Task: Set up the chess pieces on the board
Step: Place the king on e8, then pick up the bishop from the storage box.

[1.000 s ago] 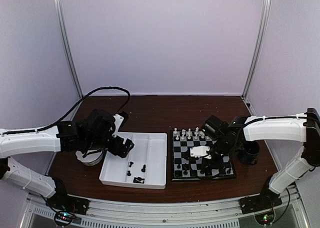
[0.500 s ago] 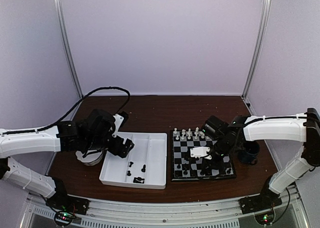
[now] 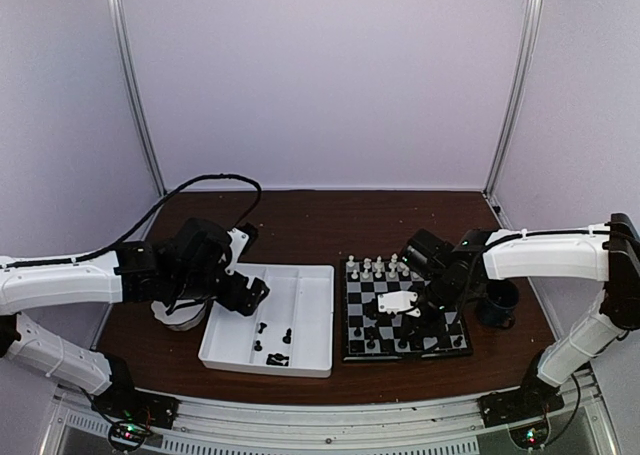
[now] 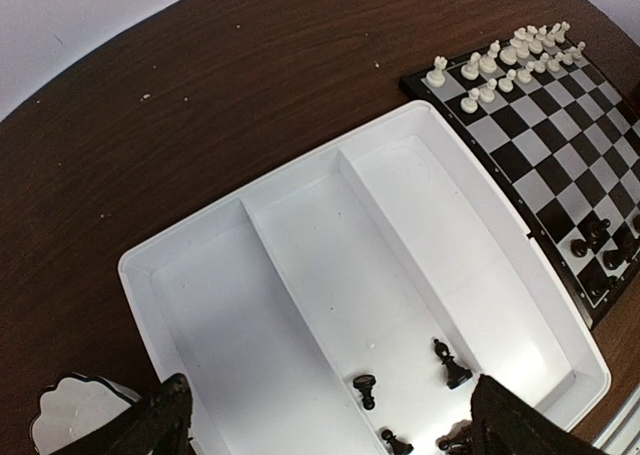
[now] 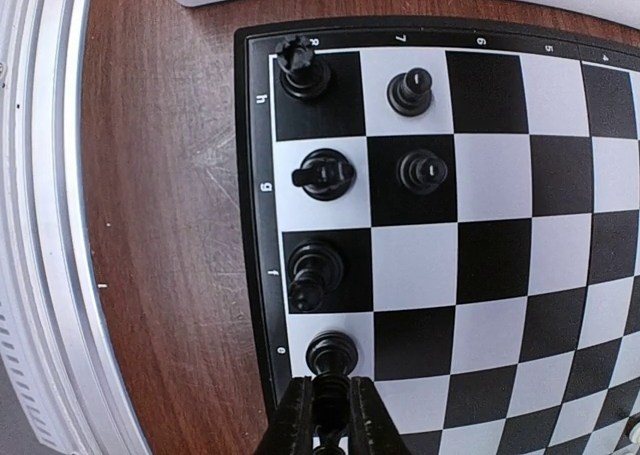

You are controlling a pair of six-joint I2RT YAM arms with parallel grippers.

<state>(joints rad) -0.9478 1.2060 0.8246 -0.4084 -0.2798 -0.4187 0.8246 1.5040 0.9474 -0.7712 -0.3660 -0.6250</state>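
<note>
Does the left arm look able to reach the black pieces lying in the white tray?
Probably yes: the left gripper hangs open right above the tray, and the black pieces lie loose in it with nothing over them.

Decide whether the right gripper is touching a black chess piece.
Touching: the right wrist view shows the right gripper, fingers pressed against a black piece between them.

One board (image 4: 545,160), one tray (image 4: 300,265), one bowl (image 4: 75,415)

table (image 4: 200,125) dark wood grain, scuffed, matt, tray (image 4: 300,275) smooth white plastic, slight sheen, board (image 5: 500,175) glossy checks, black chess pieces (image 5: 326,173) shiny plastic, rail (image 5: 40,225) at frame left brushed metal
</note>
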